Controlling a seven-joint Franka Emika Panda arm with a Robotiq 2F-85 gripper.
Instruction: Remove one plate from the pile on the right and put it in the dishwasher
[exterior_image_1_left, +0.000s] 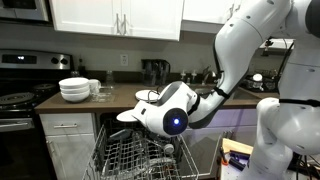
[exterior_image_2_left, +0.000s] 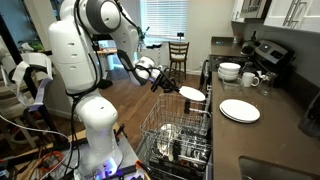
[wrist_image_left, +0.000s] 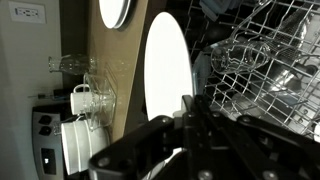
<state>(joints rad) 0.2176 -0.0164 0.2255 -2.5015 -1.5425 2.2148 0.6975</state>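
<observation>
My gripper (exterior_image_2_left: 168, 84) is shut on the rim of a white plate (exterior_image_2_left: 192, 93) and holds it above the open dishwasher's wire rack (exterior_image_2_left: 178, 135). In the wrist view the plate (wrist_image_left: 165, 65) stands on edge in my jaws (wrist_image_left: 188, 105), beside the grey rack (wrist_image_left: 262, 60). The pile of flat white plates (exterior_image_2_left: 240, 110) lies on the counter to the right of the dishwasher and also shows in the wrist view (wrist_image_left: 115, 10). In an exterior view the held plate (exterior_image_1_left: 127, 116) sticks out of the gripper (exterior_image_1_left: 146, 113) over the rack (exterior_image_1_left: 135, 155), with the pile (exterior_image_1_left: 147, 96) behind.
A stack of white bowls (exterior_image_2_left: 230, 71) and a mug stand on the counter near the stove (exterior_image_2_left: 268, 52). Dishes sit in the lower rack (exterior_image_2_left: 170, 150). A wooden chair (exterior_image_2_left: 178, 52) stands at the back. Glassware (wrist_image_left: 75, 65) shows on the counter.
</observation>
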